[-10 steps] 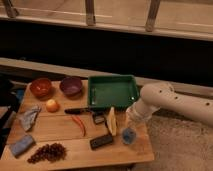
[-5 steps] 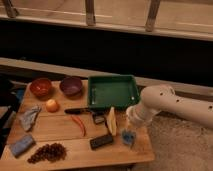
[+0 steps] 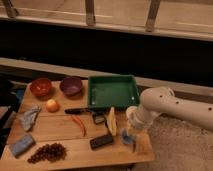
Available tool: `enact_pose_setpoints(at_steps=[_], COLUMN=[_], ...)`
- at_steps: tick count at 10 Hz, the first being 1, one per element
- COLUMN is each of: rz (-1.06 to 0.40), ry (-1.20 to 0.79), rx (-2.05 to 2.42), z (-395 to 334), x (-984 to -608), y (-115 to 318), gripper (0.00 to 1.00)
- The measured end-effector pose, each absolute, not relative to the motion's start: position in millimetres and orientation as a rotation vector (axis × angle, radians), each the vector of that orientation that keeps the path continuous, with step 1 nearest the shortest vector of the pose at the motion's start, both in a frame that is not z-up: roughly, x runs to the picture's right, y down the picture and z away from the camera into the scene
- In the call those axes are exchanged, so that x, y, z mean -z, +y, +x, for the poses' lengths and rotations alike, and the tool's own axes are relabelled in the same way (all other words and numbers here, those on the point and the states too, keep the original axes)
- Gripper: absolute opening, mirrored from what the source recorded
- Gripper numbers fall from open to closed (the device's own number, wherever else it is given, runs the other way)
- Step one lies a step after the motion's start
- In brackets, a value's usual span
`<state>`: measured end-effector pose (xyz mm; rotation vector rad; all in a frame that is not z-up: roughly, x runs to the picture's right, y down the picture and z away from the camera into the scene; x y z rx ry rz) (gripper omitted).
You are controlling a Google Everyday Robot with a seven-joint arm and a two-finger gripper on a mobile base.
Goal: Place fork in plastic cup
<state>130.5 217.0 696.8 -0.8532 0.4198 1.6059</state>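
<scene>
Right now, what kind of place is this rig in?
Probably an indoor test setup staged like a kitchen: wooden table with an orange bowl, purple bowl, knife and green tray. The gripper is at the plastic cup near the table's right edge.

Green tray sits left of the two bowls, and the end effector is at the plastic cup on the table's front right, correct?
No: in the camera view the green tray sits right of the orange bowl and purple bowl. The end effector is at the plastic cup, front right.
</scene>
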Motion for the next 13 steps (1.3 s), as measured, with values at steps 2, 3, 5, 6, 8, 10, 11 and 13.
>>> enact_pose_setpoints(at_steps=[2, 3, 5, 6, 8, 10, 11, 13], rz=[-0.880, -0.894, -0.903, -0.904, -0.899, -0.892, -0.891, -0.889], ry=[0.438, 0.443, 0.445, 0.446, 0.448, 0.447, 0.450, 0.457], rx=[-1.594, -1.585, -1.572, -1.569, -1.559, -1.569, -1.576, -1.574], z=[132.1, 129.3, 126.1, 125.8, 124.9, 130.7, 134.6, 135.9], x=[-702.2, -706.4, -712.8, -715.5, -723.5, -732.9, -737.7, -745.4], y=[226.3, 229.3, 228.5, 227.3, 222.5, 214.8, 213.2, 211.9], gripper=[0.00, 0.00, 0.00, 0.00, 0.00, 0.00, 0.00, 0.11])
